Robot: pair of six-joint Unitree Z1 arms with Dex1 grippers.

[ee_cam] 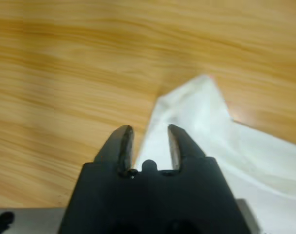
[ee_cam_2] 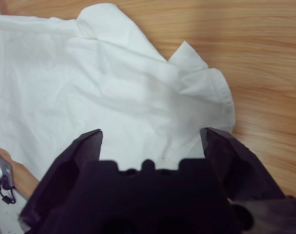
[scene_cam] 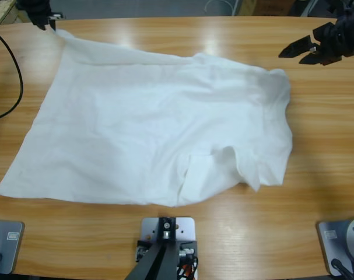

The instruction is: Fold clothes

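Table [scene_cam: 328, 116]: T-shirt [scene_cam: 147, 128] lengthwise, neck right

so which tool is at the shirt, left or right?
The left tool, at the shirt's far-left corner with its jaws open. The right tool hangs open over bare table, clear of the shirt.

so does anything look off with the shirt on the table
Yes. The shirt lies askew and rumpled, not flat: its top-left corner is drawn out toward the left gripper, and a sleeve at the lower right is folded over on itself. No damage shows. The right gripper hangs open beside it, holding nothing.
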